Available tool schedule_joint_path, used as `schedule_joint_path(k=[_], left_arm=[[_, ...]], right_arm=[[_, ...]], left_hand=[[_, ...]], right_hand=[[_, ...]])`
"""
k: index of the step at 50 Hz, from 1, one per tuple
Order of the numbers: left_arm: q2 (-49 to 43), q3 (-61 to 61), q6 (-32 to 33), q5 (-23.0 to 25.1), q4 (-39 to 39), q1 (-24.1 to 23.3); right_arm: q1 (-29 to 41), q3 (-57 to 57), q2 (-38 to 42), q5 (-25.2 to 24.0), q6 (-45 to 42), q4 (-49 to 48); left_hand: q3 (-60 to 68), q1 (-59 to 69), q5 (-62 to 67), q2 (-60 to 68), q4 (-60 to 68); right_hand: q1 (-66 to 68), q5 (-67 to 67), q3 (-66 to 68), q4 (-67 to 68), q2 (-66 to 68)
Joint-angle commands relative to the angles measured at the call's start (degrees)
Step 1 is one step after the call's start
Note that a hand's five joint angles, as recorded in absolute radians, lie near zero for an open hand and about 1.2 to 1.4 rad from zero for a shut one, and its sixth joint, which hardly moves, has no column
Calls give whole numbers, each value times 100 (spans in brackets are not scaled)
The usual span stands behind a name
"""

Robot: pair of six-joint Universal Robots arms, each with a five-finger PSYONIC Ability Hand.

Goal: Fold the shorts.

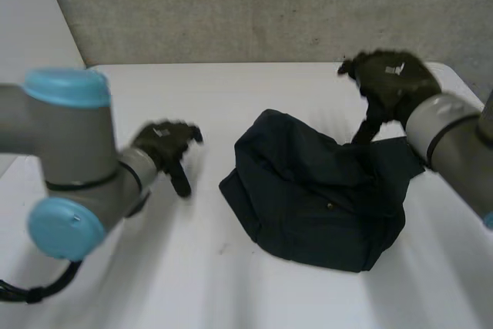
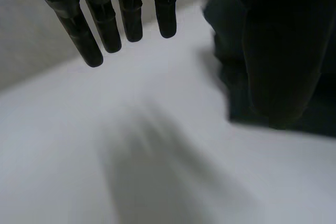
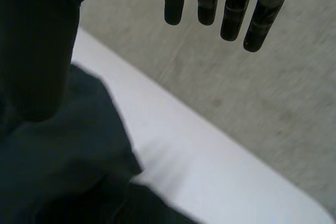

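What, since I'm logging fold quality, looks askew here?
The dark shorts lie in a rumpled, lopsided heap on the white table, bunched rather than flat. The left hand and right hand are open.

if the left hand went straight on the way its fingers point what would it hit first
Probably bare white table. The left hand points its straight fingers down at it, and the dark shorts lie off to its thumb side, out of that line, though depth is hard to judge.
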Motion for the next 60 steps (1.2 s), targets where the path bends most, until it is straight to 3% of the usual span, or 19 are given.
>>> schedule_joint_path(k=[1,21,22,25,26,27,31,32,36,40,46,53,57,60], left_arm=[[-724,52,-181,368,368,-164],[-2077,1476,-208,421,703,-955],[-2104,1494,-208,412,729,-973],[-2165,1573,-208,351,791,-1043],[-2165,1599,-208,272,826,-1052],[-2148,1617,-208,141,861,-1035],[-1947,1626,-199,-658,984,-982],[-1702,1617,-173,-1113,1054,-973],[-866,1494,-85,-1750,1370,-711],[-110,1231,248,-1733,1661,36],[585,1195,767,-1618,1915,442],[902,1204,847,-1074,2302,240],[596,1187,864,-643,2303,-224],[209,1195,864,-625,2250,-454]], right_arm=[[-268,1107,-6,-212,-123,-612],[-514,2128,-384,-405,-255,-1113],[-514,2154,-393,-414,-255,-1140],[-506,2154,-393,-414,-255,-1149],[-506,2154,-393,-414,-255,-1149],[-497,2154,-393,-414,-255,-1157],[-497,2154,-385,-414,-255,-1157],[-505,2154,-393,-414,-255,-1157],[-497,2145,-393,-414,-255,-1157],[-488,2145,-384,-414,-255,-1157],[-488,2145,-358,-414,-255,-1157],[-453,2145,-332,-397,-255,-1166],[-365,2163,-323,-370,-264,-1166],[-382,2180,-323,-353,-264,-1158]], left_hand=[[390,362,367,382,374],[254,226,232,247,238],[455,427,433,447,439],[3206,3177,3183,3198,3190],[5364,5336,5341,5356,5348],[6066,6038,6043,6058,6050],[6073,6045,6051,6065,6057],[6073,6045,6051,6065,6057],[6073,6045,6051,6065,6057],[6073,6045,6051,6065,6057],[6073,6045,6051,6065,6057],[6073,6045,6051,6065,6057],[6073,6045,6051,6065,6057],[6073,6045,6051,6065,6057]], right_hand=[[-191,-401,-227,-375,-288],[-191,-401,-227,-375,-288],[-191,-401,-227,-375,-288],[-191,-401,-227,-375,-288],[-191,-401,-227,-375,-288],[-191,-401,-227,-375,-288],[-191,-401,-227,-375,-288],[-191,-401,-227,-375,-288],[-191,-401,-227,-375,-288],[-191,-401,-227,-375,-288],[-191,-401,-227,-375,-288],[-191,-401,-227,-375,-288],[-191,-401,-227,-375,-288],[-191,-401,-227,-375,-288]])
